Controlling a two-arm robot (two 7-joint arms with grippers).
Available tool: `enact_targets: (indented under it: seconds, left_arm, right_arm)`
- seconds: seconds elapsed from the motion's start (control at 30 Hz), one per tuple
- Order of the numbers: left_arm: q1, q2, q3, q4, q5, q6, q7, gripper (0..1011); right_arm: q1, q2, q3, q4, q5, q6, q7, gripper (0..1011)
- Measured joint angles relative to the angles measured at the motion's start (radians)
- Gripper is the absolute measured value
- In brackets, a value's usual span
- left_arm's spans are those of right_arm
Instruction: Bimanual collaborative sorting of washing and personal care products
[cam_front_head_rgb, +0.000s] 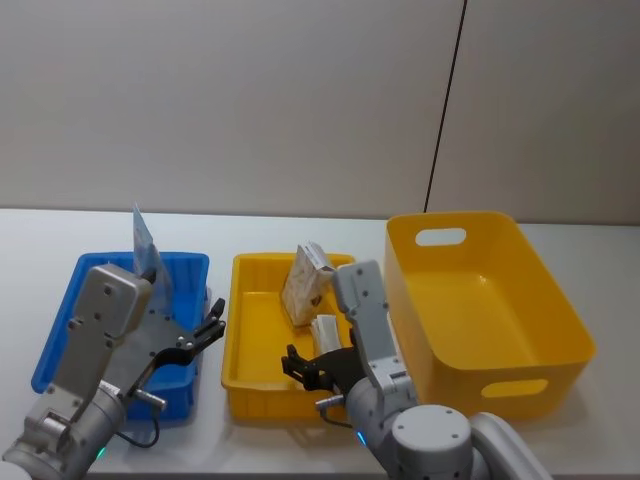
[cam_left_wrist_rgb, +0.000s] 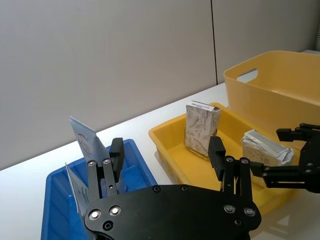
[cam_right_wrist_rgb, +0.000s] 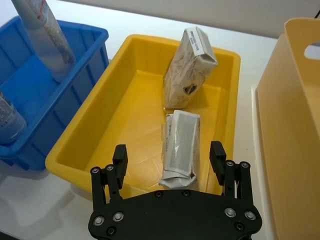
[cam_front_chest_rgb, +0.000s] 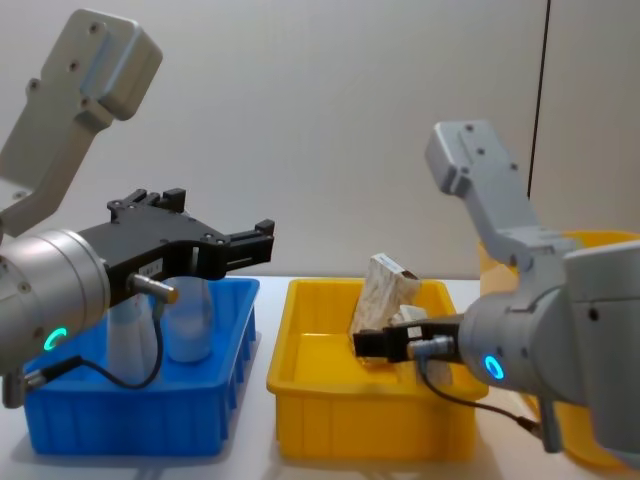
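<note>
Layout: shallow yellow tray (cam_front_head_rgb: 243, 345) sits mid-table (cam_front_head_rgb: 300, 230). A blue bin (cam_front_head_rgb: 60, 335) stands just beside the tray's left wall, and a deep yellow bin (cam_front_head_rgb: 490, 300) just beside its right wall.

In the tray:
- Beige mottled carton (cam_right_wrist_rgb: 189, 67) stands in the tray's far half. It is tilted, with its top leaning toward the tray's far right corner.
- Whitish pack (cam_right_wrist_rgb: 180, 145) lies flat on the tray floor, right of the tray's centre, long axis running near to far. Its far end reaches the foot of the carton; I cannot tell whether they touch.

Left of the tray, inside the blue bin:
- Tall tube (cam_left_wrist_rgb: 86, 142) with a light-blue and red label stands on end, slightly tilted, toward the bin's far side.
- Whitish tube (cam_front_chest_rgb: 188, 328) stands upright beside it.

Right gripper (cam_right_wrist_rgb: 168, 150): above the tray's near wall, pointing along the pack from its near end. Fingers are spread wide, wider than the pack, with nothing gripped between them.

Left gripper (cam_left_wrist_rgb: 166, 147): raised to the left of the tray, over the blue bin and above its rim, fingers pointing toward the tray. Fingers are spread wide and hold nothing. It is apart from both tubes.
</note>
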Motion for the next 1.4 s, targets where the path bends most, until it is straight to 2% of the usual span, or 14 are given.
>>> enact_targets:
  seconds: [0.3,0.77,1.0,1.17,1.23,1.27,1.3,1.37,1.4]
  left_arm:
    - [0.0,0.0,0.0,0.0,0.0,0.0,0.0,1001]
    - [0.0,0.0,0.0,0.0,0.0,0.0,0.0,1001]
    - [0.0,0.0,0.0,0.0,0.0,0.0,0.0,1001]
    - [0.0,0.0,0.0,0.0,0.0,0.0,0.0,1001]
    - [0.0,0.0,0.0,0.0,0.0,0.0,0.0,1001]
    - [0.0,0.0,0.0,0.0,0.0,0.0,0.0,1001]
    - [0.0,0.0,0.0,0.0,0.0,0.0,0.0,1001]
    - [0.0,0.0,0.0,0.0,0.0,0.0,0.0,1001]
    - [0.0,0.0,0.0,0.0,0.0,0.0,0.0,1001]
  right_arm:
    - [0.031,-0.026,0.004,0.057,-0.009,0.02,-0.008,1004]
    - [0.056,-0.045,0.013,0.105,-0.022,0.033,-0.017,1004]
    - [0.064,-0.053,0.02,0.124,-0.029,0.033,-0.021,861]
    - [0.07,-0.058,0.025,0.134,-0.032,0.033,-0.021,666]
    - [0.073,-0.06,0.027,0.138,-0.033,0.033,-0.021,622]
    - [0.074,-0.062,0.028,0.14,-0.034,0.033,-0.021,562]
    - [0.075,-0.062,0.029,0.141,-0.034,0.033,-0.022,562]
    - [0.075,-0.063,0.031,0.143,-0.035,0.032,-0.022,501]
    - [0.076,-0.064,0.031,0.144,-0.036,0.032,-0.023,440]
